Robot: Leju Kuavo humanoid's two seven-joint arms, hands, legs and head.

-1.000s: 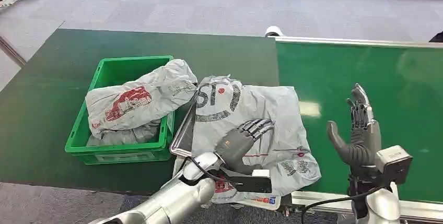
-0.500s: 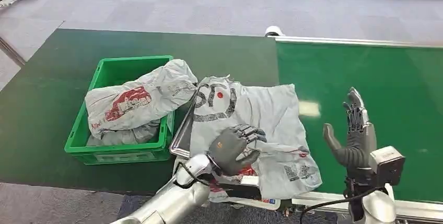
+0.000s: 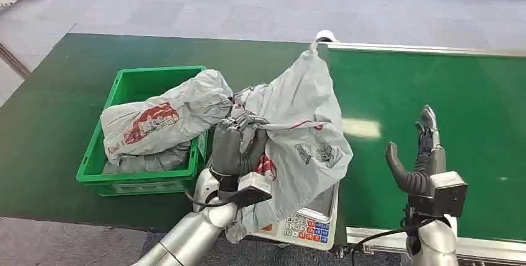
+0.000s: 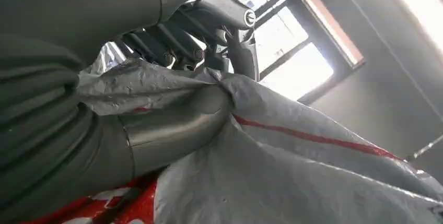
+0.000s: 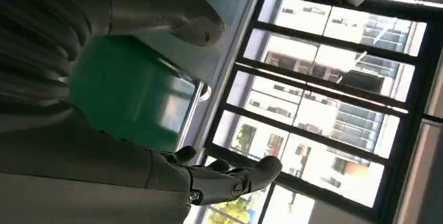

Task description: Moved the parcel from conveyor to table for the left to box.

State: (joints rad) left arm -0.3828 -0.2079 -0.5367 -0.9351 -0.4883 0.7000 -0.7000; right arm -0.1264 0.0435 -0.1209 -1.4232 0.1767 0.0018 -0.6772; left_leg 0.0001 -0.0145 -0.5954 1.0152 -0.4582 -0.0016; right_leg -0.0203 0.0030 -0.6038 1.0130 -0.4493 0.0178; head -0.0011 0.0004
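Observation:
My left hand (image 3: 237, 145) grips a grey plastic parcel (image 3: 302, 124) and holds it lifted over the scale, its top corner reaching up toward the conveyor's end. In the left wrist view the thumb and fingers (image 4: 177, 41) pinch a fold of the parcel (image 4: 292, 166), whose grey film has a red stripe. A green box (image 3: 130, 136) on the dark green table (image 3: 49, 111) holds another grey parcel with red print (image 3: 162, 119). My right hand (image 3: 420, 160) stands upright and open over the green conveyor (image 3: 434, 86), holding nothing; the right wrist view shows its fingers (image 5: 224, 179) spread.
A weighing scale with a keypad (image 3: 307, 226) sits under the lifted parcel at the table's near edge. Its metal tray edge (image 3: 214, 154) lies next to the green box. The conveyor's metal frame (image 3: 422, 49) runs along the far side. Grey floor lies beyond.
The left hand closed on the parcel lying flat on the scale and raised it, so the parcel now hangs bunched and upright. The right hand stayed almost still.

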